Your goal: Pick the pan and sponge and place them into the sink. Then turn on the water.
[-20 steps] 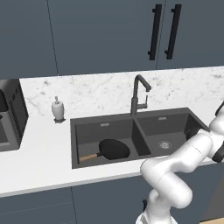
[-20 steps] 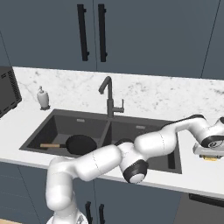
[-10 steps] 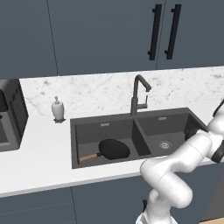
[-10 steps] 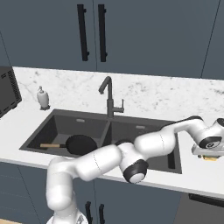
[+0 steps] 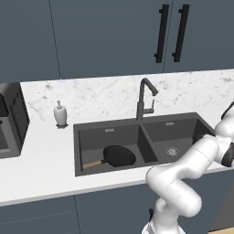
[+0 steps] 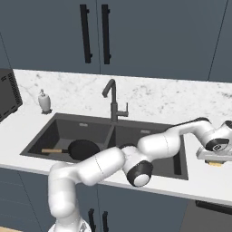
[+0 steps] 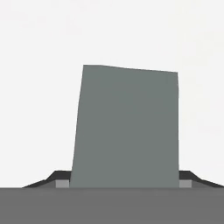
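My hand camera shows the sponge's (image 7: 127, 127) grey-green top between my gripper's (image 7: 124, 183) fingers, pinching it; the pan (image 5: 116, 156) lies in the sink's (image 5: 137, 132) left basin.

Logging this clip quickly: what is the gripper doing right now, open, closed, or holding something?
Gripper: down on the sponge on the counter right of the sink, fingers either side of it; whether it has closed on it cannot be told.

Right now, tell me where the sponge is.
The sponge sits on the white counter right of the sink, directly under the tool, its grey-green top facing the hand view.
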